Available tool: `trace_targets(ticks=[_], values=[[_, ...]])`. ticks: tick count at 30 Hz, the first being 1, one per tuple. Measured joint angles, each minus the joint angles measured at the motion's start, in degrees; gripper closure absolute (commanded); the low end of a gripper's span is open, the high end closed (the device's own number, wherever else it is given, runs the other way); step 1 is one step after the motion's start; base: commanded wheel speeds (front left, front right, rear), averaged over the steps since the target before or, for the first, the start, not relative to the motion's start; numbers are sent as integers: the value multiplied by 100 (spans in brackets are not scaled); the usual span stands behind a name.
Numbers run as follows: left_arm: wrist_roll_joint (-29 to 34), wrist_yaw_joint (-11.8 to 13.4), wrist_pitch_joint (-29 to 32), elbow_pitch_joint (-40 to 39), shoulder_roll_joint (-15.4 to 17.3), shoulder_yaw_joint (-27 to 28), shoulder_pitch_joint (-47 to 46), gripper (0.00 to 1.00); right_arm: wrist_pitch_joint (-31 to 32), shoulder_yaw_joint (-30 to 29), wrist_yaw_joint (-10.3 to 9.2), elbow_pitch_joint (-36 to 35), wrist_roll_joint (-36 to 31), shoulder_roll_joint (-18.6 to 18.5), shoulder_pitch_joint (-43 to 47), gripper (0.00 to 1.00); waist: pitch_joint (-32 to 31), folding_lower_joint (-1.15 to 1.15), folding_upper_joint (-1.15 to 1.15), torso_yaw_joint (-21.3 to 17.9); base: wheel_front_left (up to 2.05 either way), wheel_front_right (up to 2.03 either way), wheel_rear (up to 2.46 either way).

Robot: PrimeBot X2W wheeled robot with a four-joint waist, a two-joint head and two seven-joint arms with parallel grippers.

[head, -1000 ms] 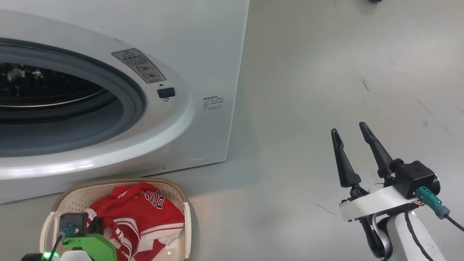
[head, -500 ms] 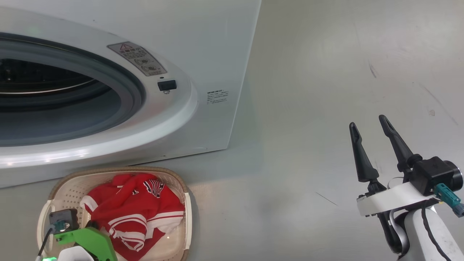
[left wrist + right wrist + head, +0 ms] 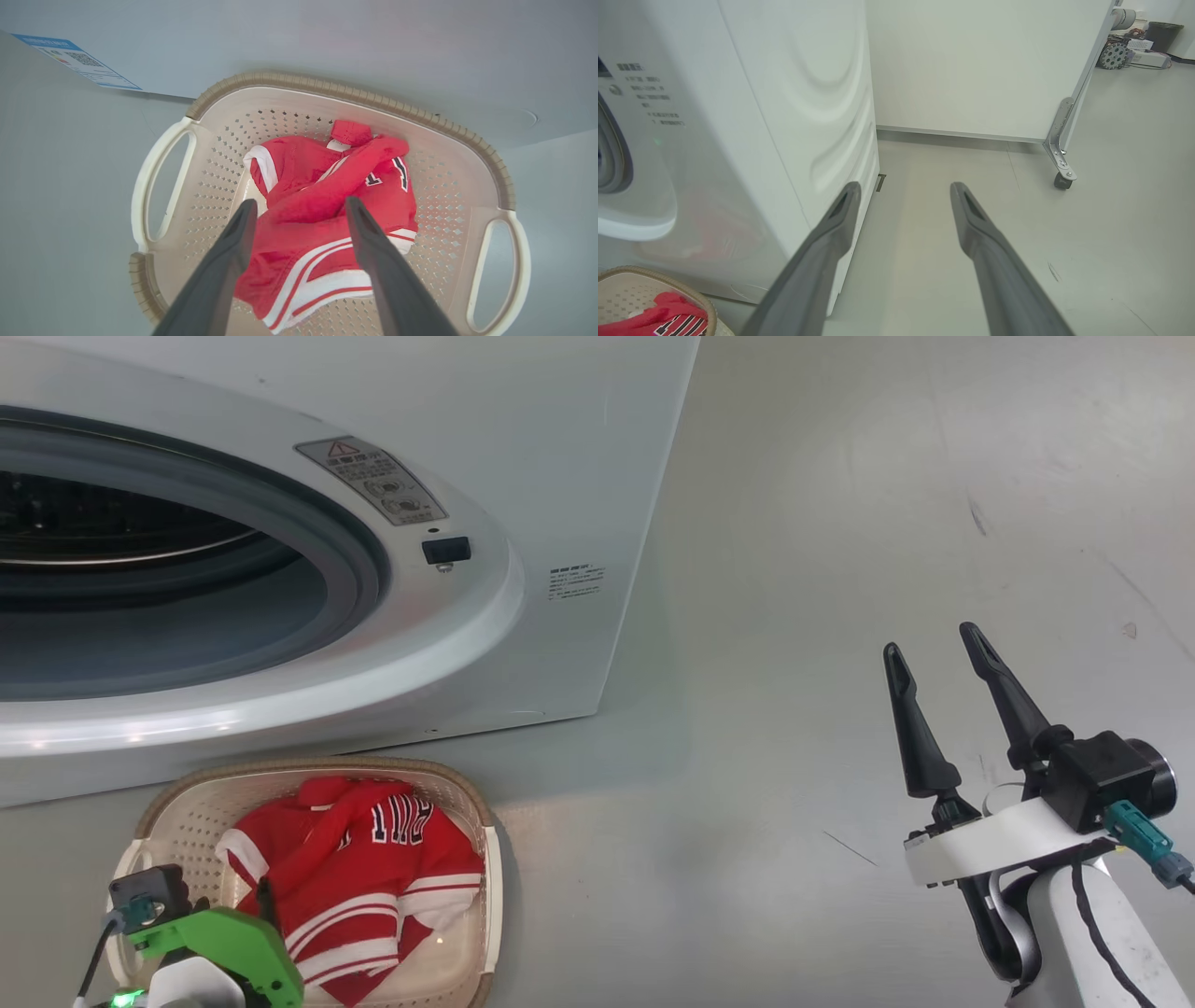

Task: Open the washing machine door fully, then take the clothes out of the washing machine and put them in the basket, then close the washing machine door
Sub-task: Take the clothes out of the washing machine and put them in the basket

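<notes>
Since a moment ago the left gripper has opened its fingers and let go, and the clothes have sunk down and spread out in the basket. The head camera has turned a bit too, so the whole picture sits a little differently. Now the left gripper hangs right over the basket and points down into it. Its two dark fingers are spread wide apart and hold nothing. The red clothes lie just under them, and one red fold runs across between the two finger tips. I cannot tell if the tips touch the cloth. White and red stripes show at the near edge of the pile, and dark letters with white edges show on the far side. The basket sits on the grey floor, just in front of the washing machine. The big round hole of the washing machine is open, with its grey rubber ring around it. The right gripper is well away to the right, up over bare floor. Its fingers are wide apart too and hold nothing. From the right wrist, a white board on wheels stands behind the washing machine.
</notes>
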Motion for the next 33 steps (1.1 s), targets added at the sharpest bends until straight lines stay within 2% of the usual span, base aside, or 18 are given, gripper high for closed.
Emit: trace_targets(ticks=[4,7,15,25,33], values=[[107,-100,-147,148,-8,-169,-47,0,0,7,0,5,1,62,-5,0,-44,0,0,30,0,0,0],[76,-355,-453,133,-32,-200,-97,0,0,-2,0,19,5,82,-5,0,-110,0,0,68,0,0,0],[84,-556,-989,-86,-40,-392,-210,0,0,2,0,109,42,157,-7,0,-412,0,0,195,0,0,0],[554,-603,-1022,-764,-23,-964,-282,0,0,-48,0,254,68,197,48,0,-921,0,0,442,0,0,0],[695,-605,-1021,-1594,31,-1047,-267,0,0,-91,0,300,68,245,201,0,-1270,0,0,668,0,0,0]])
